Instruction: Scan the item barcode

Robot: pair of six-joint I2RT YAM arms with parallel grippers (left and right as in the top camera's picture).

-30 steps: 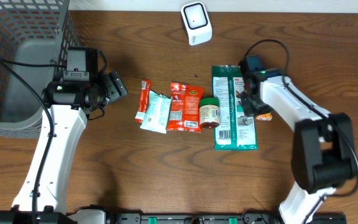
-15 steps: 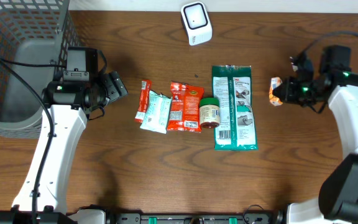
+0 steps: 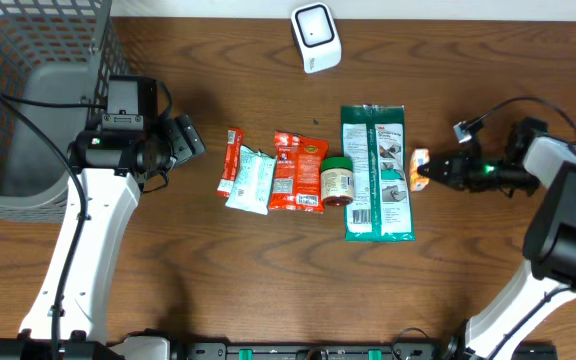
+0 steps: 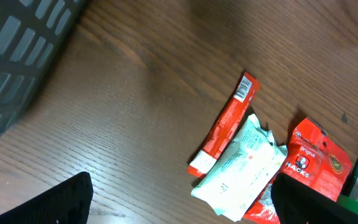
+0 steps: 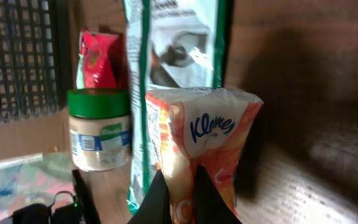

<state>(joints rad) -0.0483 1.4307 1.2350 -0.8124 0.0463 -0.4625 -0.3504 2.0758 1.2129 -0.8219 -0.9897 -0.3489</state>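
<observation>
Wood table (image 3: 268,270), scanner (image 3: 315,37) at far edge, basket (image 3: 28,40) at left.

Right gripper (image 3: 431,171) has its fingers pressed together on one end of the tissue pack (image 3: 420,167). Wrist view confirms the pinch on the pack's lower edge. Pack is just beside the right edge of the green bag (image 3: 376,170) and well apart from the scanner. Can't tell if it's clear of the table.

Left gripper (image 3: 186,140) is spread, empty, near the red stick (image 4: 224,124).

My read: grasp done, scan not done. Left to do is carrying the pack to the scanner and turning the barcode face toward its window. There's fine print on the pack's side panel in the wrist view, too small to say if it's the barcode. Jar (image 3: 337,181) and the pouches lie untouched mid-table.
</observation>
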